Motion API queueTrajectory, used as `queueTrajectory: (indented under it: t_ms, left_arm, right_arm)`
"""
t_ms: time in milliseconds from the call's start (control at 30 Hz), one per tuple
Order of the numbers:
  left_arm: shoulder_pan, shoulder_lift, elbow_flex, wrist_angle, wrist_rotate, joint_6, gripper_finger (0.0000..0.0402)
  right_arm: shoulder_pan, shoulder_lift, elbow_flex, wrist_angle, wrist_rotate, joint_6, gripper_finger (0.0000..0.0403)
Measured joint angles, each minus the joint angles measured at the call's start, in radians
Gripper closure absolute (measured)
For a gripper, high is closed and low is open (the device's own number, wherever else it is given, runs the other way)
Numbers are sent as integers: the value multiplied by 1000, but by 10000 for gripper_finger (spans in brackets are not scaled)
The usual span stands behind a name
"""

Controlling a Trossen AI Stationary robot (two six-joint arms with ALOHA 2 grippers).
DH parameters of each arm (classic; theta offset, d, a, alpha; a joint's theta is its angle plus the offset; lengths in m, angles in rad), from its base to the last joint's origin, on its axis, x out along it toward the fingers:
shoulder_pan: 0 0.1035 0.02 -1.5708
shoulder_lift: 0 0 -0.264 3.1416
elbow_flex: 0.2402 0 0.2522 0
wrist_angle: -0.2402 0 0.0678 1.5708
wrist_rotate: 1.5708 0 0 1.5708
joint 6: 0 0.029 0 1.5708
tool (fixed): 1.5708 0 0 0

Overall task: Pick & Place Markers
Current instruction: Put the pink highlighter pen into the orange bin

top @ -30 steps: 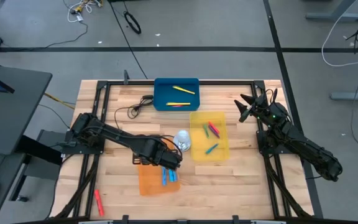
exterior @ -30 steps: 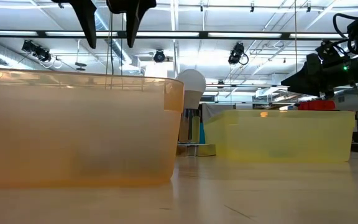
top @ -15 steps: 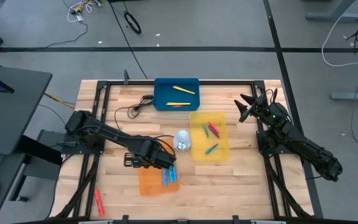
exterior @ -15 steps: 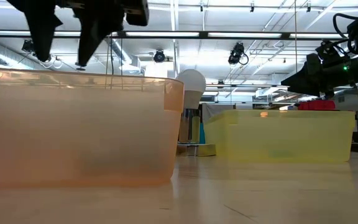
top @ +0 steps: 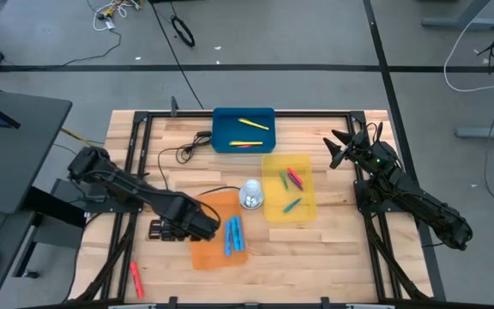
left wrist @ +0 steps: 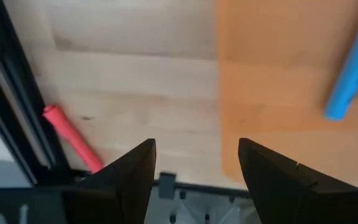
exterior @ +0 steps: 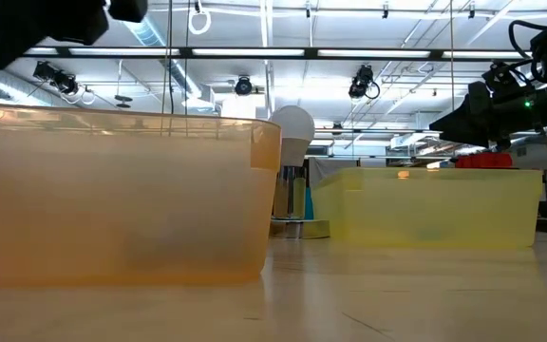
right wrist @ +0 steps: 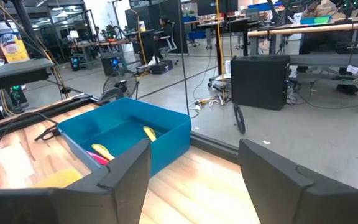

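**Left gripper empty beside the orange tray, one red marker left out**

My left gripper (top: 202, 225) hovers at the orange tray (top: 208, 253)'s left edge, fingers spread, nothing between them. I judge it is lining up for the stray red marker (left wrist: 71, 138) on the table (top: 161, 154) near the front-left frame rail, well apart from every tray. Markers look sorted by tray: three light blue markers (top: 232, 235) lie side by side in the orange tray; red, green and blue ones in the yellow tray (top: 274, 210); yellow and red ones in the blue tray (top: 225, 139). They are short, thin, matte sticks. My right gripper (top: 341, 148) waits spread at the table's right edge, empty.
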Motion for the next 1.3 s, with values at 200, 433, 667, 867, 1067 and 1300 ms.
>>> queueTrajectory:
  t_ms: [200,433,667,867,1067,1300]
  left_arm:
    - [-46,-37,-54,40,49,-51,168]
    - [-110,-78,-105,100,74,-137,168]
    - [-164,-131,-176,178,92,-191,168]
    - [-221,-155,-222,259,93,-209,168]
    - [-293,-164,-238,288,122,-225,168]
    - [-378,-207,-277,325,139,-242,168]
  right_arm:
    - [0,0,0,0,0,0,158]
    - [0,0,0,0,0,0,158]
    - [0,0,0,0,0,0,158]
    - [0,0,0,0,0,0,158]
    - [0,0,0,0,0,0,158]
    - [0,0,0,0,0,0,158]
